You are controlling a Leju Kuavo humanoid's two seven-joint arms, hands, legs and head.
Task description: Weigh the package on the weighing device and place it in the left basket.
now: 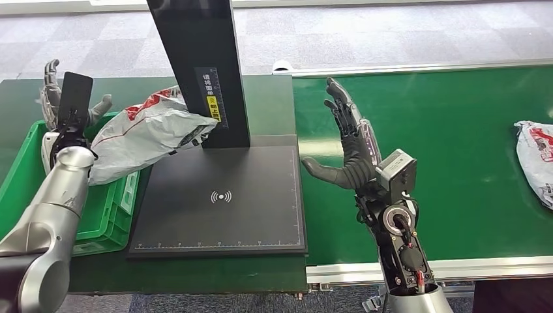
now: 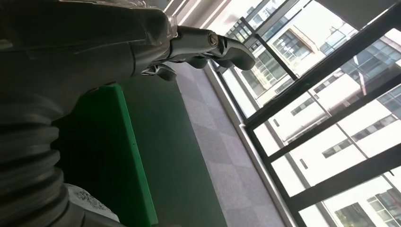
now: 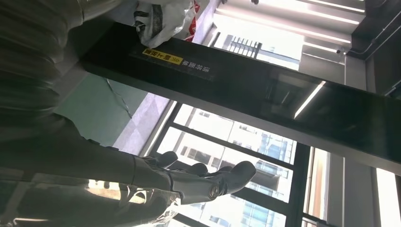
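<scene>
A crumpled grey package (image 1: pixel 147 134) with red print hangs above the gap between the green basket (image 1: pixel 26 169) and the black scale platform (image 1: pixel 222 195). My left hand (image 1: pixel 68 107) is open at its left end, thumb against the bag. The package's right end touches the scale's black post (image 1: pixel 202 65). Just past the scale's right edge, my right hand (image 1: pixel 345 147) stands open over the green belt, fingers spread and holding nothing. The right wrist view shows the post (image 3: pixel 246 82), the package (image 3: pixel 163 14) and my fingers (image 3: pixel 213 182). The basket wall (image 2: pixel 130 161) appears in the left wrist view.
A second grey package (image 1: pixel 538 160) lies at the far right of the green conveyor belt (image 1: pixel 456 163). The basket sits at the table's left, against the scale's left edge. Grey carpet floor lies beyond the table.
</scene>
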